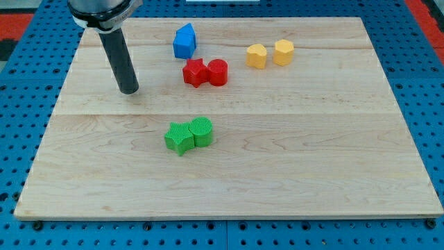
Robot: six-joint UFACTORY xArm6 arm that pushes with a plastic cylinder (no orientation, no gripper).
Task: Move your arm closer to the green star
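The green star [179, 137] lies near the middle of the wooden board, touching a green round block [202, 130] on its right. My tip [129, 91] rests on the board toward the view's upper left, well apart from the green star, up and to its left. The dark rod rises from the tip to the view's top edge.
A blue block [184, 41] sits near the view's top. Below it a red star [195, 72] touches a red round block [218, 71]. Two yellow blocks [257, 55] [283, 52] lie at the upper right. The board [312, 173] rests on a blue pegboard.
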